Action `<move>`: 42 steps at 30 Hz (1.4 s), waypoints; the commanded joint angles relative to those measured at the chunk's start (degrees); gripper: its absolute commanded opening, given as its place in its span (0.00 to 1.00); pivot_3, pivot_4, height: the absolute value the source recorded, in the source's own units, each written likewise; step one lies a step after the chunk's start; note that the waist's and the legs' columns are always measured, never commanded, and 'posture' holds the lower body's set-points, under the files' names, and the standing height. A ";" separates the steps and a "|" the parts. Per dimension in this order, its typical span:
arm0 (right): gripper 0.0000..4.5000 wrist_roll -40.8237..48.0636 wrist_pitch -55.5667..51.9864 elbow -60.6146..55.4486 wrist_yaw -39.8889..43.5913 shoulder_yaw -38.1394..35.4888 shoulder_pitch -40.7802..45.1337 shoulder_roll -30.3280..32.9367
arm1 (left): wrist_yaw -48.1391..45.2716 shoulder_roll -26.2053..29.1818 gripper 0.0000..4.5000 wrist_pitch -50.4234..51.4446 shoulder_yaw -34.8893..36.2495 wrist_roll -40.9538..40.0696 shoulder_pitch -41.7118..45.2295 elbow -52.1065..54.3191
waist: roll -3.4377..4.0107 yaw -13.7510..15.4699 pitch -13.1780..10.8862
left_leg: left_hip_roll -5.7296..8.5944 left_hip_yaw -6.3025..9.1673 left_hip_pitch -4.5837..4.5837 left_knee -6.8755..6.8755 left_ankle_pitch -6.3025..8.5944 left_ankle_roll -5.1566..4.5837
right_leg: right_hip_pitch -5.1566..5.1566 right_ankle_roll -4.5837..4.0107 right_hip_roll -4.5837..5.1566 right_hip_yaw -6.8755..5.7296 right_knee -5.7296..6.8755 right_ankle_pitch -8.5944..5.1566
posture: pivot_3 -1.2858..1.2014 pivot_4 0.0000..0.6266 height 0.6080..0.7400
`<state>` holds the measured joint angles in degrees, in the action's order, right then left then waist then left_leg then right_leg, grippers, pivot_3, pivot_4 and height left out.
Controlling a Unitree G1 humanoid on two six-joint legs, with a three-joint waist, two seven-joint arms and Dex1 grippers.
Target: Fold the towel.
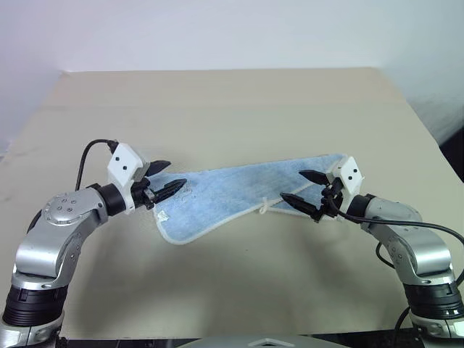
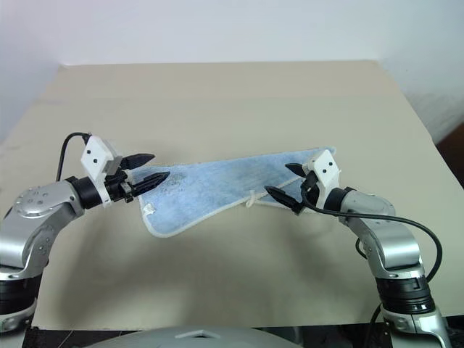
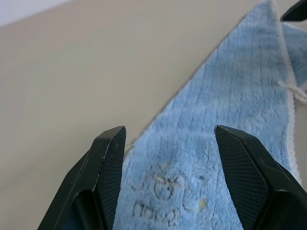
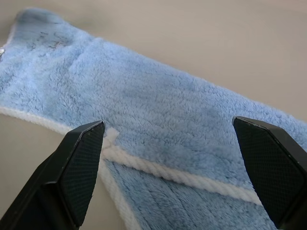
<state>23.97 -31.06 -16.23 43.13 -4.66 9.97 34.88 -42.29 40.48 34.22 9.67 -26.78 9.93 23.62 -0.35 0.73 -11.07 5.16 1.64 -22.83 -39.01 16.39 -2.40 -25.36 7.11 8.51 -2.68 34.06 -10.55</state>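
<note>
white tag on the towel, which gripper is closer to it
Left. The white tag sits at the towel's near edge just beside the open left gripper. The open right gripper hovers over the towel's far opposite end.

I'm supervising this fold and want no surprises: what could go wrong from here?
Both claws stand open over the towel's ends, holding nothing. The right claw hovers where a folded layer's white edging crosses the towel; closing there may pinch just one layer. The left claw sits at the towel's very end, so a shallow grip could slip off.
</note>
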 commanded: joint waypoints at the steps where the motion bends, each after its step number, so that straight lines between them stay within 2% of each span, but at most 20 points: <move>1: 1.00 -0.30 2.49 0.99 0.30 -1.20 0.83 0.35 | -0.19 0.34 0.69 -1.40 -1.30 0.79 0.25 1.42 | 0.00 0.00 0.00 | 0.00 0.00 0.00 0.00 0.00 0.00 | 0.00 0.00 0.00 0.00 0.00 0.00 | 0.52 0.24 0.91; 13: 1.00 -1.16 3.52 2.30 -0.06 0.65 2.86 -0.55 | -5.39 4.97 0.69 -3.78 0.19 0.92 -3.57 1.30 | 0.00 0.11 0.00 | 0.01 0.00 -0.03 0.00 0.00 -0.01 | 0.00 0.00 0.02 0.00 -0.02 0.00 | 0.52 0.24 0.91; 17: 1.00 -1.39 3.70 2.36 -0.52 1.12 2.71 -0.94 | -12.74 10.41 0.69 -5.89 1.91 0.40 -4.78 -0.88 | 0.00 -0.08 -0.02 | -0.02 0.00 -0.02 0.00 0.00 0.00 | -0.02 0.00 -0.01 0.00 0.00 0.00 | 0.52 0.24 0.91; 20: 1.00 -1.45 3.68 2.31 -0.85 1.31 2.89 -1.22 | -19.46 14.38 0.81 -8.07 2.19 -0.55 -5.22 -3.16 | 0.09 -0.06 -0.06 | -0.03 -0.02 -0.03 0.03 0.00 0.00 | -0.07 -0.01 -0.02 0.00 0.01 -0.01 | 0.52 0.24 0.91; 23: 1.00 -1.57 3.77 2.38 -1.15 1.28 3.12 -1.41 | -26.34 18.24 1.00 -11.48 1.41 0.34 -5.37 -6.73 | 0.10 0.01 -0.07 | -0.03 -0.02 -0.03 0.02 0.01 0.00 | -0.06 -0.02 0.00 -0.01 -0.01 -0.01 | 0.52 0.24 0.91; 29: 1.00 -1.58 3.85 1.82 -1.72 1.12 2.67 -1.73 | -35.56 21.70 1.00 -21.42 -5.64 6.01 -2.99 -10.89 | 0.11 0.04 -0.07 | -0.01 -0.02 -0.04 0.03 0.01 0.00 | -0.06 -0.02 0.02 -0.01 -0.02 -0.01 | 0.52 0.24 0.91; 37: 1.00 -1.44 3.53 0.92 -2.50 0.89 2.44 -2.17 | -39.52 20.20 1.00 -28.94 -15.96 13.79 3.42 -12.44 | 0.12 0.00 -0.08 | -0.01 -0.02 -0.07 0.03 0.00 -0.01 | -0.08 -0.01 0.01 -0.01 -0.02 0.00 | 0.52 0.24 0.91; 42: 1.00 -1.29 3.09 0.17 -2.90 0.79 2.00 -2.19 | -41.30 19.22 1.00 -31.02 -19.92 16.22 5.61 -13.71 | 0.12 -0.03 -0.08 | -0.02 -0.02 -0.09 0.03 -0.05 -0.10 | -0.10 -0.01 0.00 -0.01 -0.01 0.00 | 0.52 0.24 0.91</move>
<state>22.17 -28.32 -13.59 40.51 -2.98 12.01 32.72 -82.56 59.90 4.24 -9.42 -11.21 14.79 9.26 -0.23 0.71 -11.15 5.14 1.61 -22.92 -38.98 16.34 -2.50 -25.45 7.10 8.51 -2.69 34.05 -10.55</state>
